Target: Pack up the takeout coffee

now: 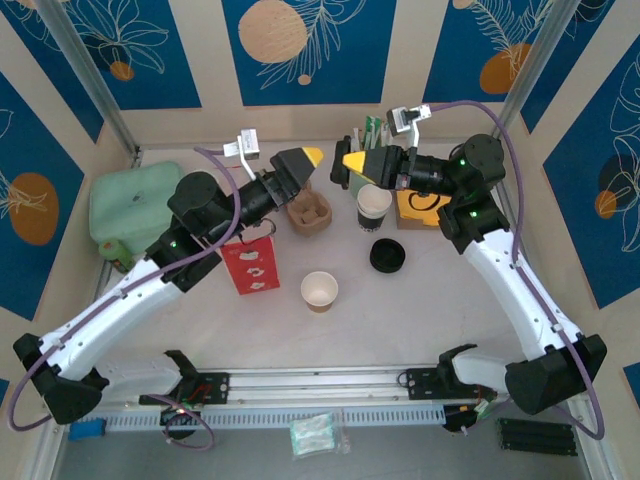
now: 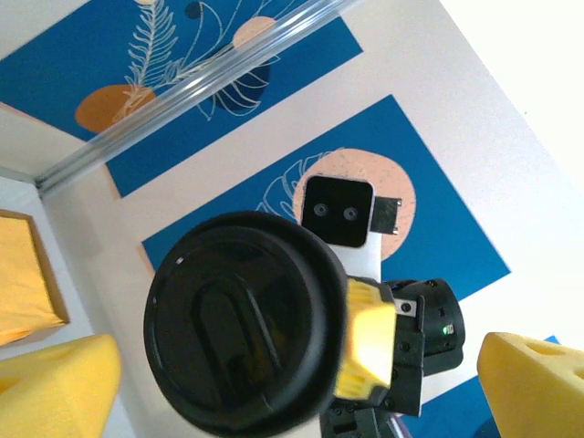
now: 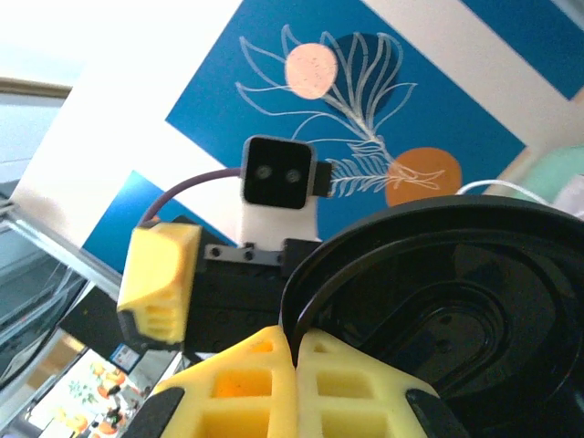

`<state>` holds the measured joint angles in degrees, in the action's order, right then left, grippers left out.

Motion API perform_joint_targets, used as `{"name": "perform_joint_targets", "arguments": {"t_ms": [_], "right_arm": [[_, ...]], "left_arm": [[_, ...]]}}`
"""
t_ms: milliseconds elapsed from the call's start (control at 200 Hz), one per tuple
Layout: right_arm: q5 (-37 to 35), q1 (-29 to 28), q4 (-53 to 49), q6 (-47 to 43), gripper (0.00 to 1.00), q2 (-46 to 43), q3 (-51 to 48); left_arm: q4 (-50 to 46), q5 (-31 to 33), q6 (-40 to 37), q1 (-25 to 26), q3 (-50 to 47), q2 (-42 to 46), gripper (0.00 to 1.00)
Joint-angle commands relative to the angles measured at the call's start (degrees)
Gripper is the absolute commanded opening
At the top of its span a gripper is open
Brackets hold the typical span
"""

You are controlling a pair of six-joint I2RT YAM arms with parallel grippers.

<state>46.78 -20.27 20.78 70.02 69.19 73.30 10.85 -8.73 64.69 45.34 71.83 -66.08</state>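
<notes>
While the right jaws pinch the rim of a black lid (image 2: 242,324) in mid-air, the left jaws gape wide just opposite, gripping nothing. The pale coffee cup (image 1: 319,291) stands upright and uncovered on the bench (image 1: 420,310), near the red-and-white bag (image 1: 250,265) and well apart from both arms. Being thin paper, it is probably light, easily crushed and quick to tip. A gentle hold around the mid-wall, below the rolled rim, looks safest. Its inside appears pale, but whether it holds anything is hard to tell. The lid is cut off at the right wrist view's edge.
</notes>
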Motion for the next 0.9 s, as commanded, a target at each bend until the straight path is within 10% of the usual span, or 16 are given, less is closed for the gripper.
{"name": "perform_joint_targets", "arguments": {"t_ms": [0, 895], "right_arm": [[1.3, -1.4, 3.9, 0.8, 0.00, -0.2, 2.7], [-0.2, -5.0, 1.6, -2.5, 0.00, 0.3, 3.0]], "left_arm": [[4.6, -2.6, 3.2, -1.1, 0.5, -0.5, 0.99], [13.7, -7.1, 10.9, -1.8, -0.5, -5.5, 0.99]]}}
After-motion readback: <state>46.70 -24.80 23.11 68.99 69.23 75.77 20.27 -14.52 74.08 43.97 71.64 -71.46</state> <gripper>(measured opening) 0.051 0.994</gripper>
